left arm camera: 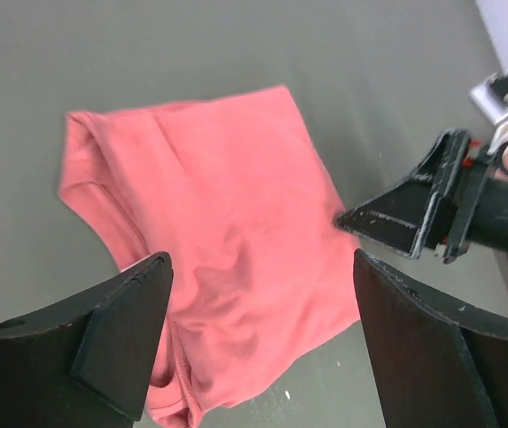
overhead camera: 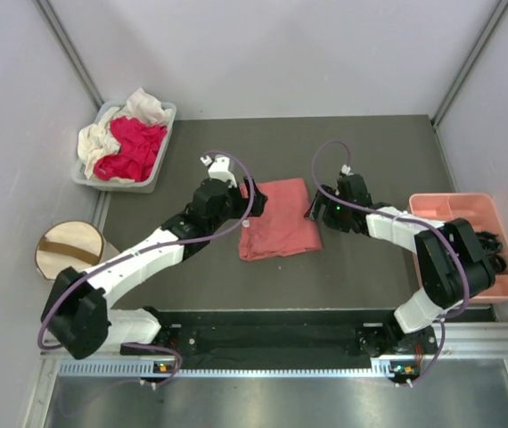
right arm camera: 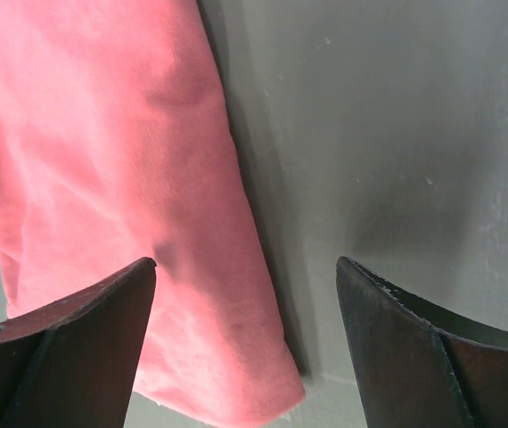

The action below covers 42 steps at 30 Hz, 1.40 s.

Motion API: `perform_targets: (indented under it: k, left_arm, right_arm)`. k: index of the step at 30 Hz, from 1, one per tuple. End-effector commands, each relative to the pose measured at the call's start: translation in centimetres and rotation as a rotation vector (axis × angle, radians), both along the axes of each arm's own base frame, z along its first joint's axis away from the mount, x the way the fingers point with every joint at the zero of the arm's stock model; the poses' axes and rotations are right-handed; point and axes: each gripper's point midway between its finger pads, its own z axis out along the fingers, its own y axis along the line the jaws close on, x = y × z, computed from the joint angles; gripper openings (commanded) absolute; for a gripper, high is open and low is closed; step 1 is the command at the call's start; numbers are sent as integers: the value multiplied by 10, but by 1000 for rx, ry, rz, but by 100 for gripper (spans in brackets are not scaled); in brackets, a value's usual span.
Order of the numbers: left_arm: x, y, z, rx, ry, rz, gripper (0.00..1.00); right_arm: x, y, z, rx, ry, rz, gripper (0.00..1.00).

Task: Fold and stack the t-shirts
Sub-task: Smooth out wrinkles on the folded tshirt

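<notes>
Standing at lower left, fabric bin: cream, drum-shaped, with a brown strap across its top, off the left edge of the dark table.
Grey tub: upper left of the top view, at the table's far-left corner; it holds two loose, unfolded garments.
Cream-white shirt: crumpled in the tub, spilling over its left and far rims.
Magenta-red shirt: bunched in the tub, lying on the cream one.
Left gripper: at the left edge of the salmon-pink shirt, centre of the top view. Its wrist view shows the fingers spread wide with nothing pinched and cloth beneath the gap. They do not touch it.
Salmon-pink shirt: folded into a rough rectangle, flat on the table between the two grippers; its left side is rumpled in the left wrist view.
Right gripper: at the shirt's right edge, fingers spread apart and holding nothing. The finger at frame left is over cloth, the other over bare table.
Salmon-pink tray: rigid, compartmented, at the right edge of the frame, partly behind the right arm.
</notes>
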Motion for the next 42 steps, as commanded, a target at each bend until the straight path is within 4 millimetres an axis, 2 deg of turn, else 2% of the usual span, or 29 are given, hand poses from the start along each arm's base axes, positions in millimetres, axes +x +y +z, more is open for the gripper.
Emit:
perform_targets:
  k: [1, 6, 7, 10, 28, 32, 33, 35, 36, 38, 42]
  left_arm:
    - [3, -21, -19, -2, 5, -98, 86]
    - [0, -18, -57, 27, 64, -89, 81]
    - [-3, -15, -69, 43, 84, -85, 80]
    - [-5, -14, -83, 51, 106, -81, 77]
    - [5, -20, -128, 85, 150, -77, 70]
    - [8, -20, -131, 88, 153, -73, 58]
    - [8, -20, -131, 88, 151, -74, 46]
    - [9, -19, -130, 92, 146, -73, 34]
    - [9, -19, -126, 87, 140, -75, 24]
    - [10, -18, -122, 89, 130, -72, 18]
    - [9, -17, -105, 89, 111, -75, 17]
  right_arm:
    - [2, -2, 17, 24, -54, -8, 82]
    - [1, -3, 18, 23, -56, -11, 82]
    - [0, -3, 16, 21, -52, -10, 82]
    - [-1, -3, 15, 22, -49, -12, 82]
    - [-8, -7, 5, 9, -28, -14, 82]
    - [-9, -7, 4, 8, -24, -14, 82]
    - [-9, -7, 4, 7, -26, -13, 82]
    - [-10, -8, 2, 7, -21, -16, 82]
    - [-10, -8, 2, 7, -21, -14, 82]
    - [-11, -8, 0, 5, -18, -14, 82]
    - [-14, -8, -4, 9, -6, -15, 82]
